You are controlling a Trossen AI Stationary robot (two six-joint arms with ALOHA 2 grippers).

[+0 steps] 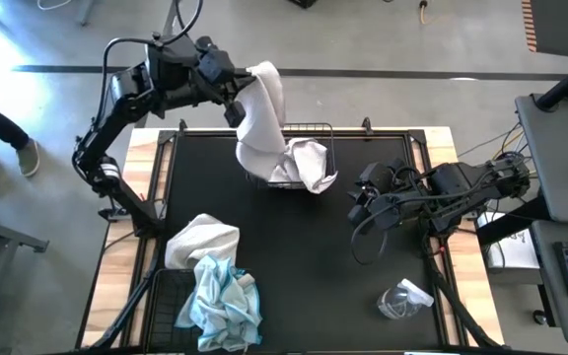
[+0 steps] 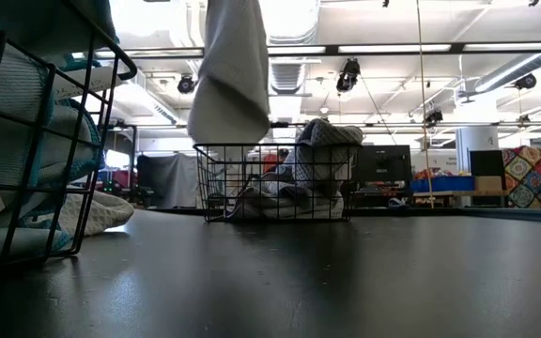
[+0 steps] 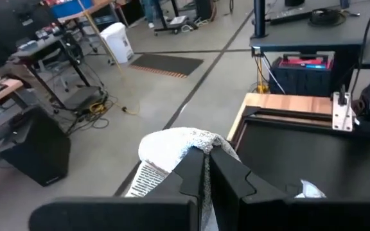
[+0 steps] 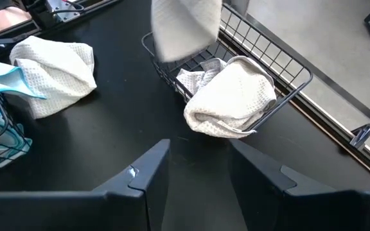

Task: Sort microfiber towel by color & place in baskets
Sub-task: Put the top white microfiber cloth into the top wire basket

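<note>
White waffle-textured towel (image 1: pixel 261 108) hangs limp, pinched by left hand (image 1: pixel 233 99) above far basket (image 1: pixel 309 130).

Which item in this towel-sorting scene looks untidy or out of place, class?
The white towel in the far basket lies bunched inside, bulging a little at the rim. A second white towel lies loose on the mat beside the near basket, which holds blue towels. A clear wrapper lies by itself.

Clear wrapper (image 1: pixel 403 299) on black mat (image 1: pixel 314 256) (near corner).
</note>
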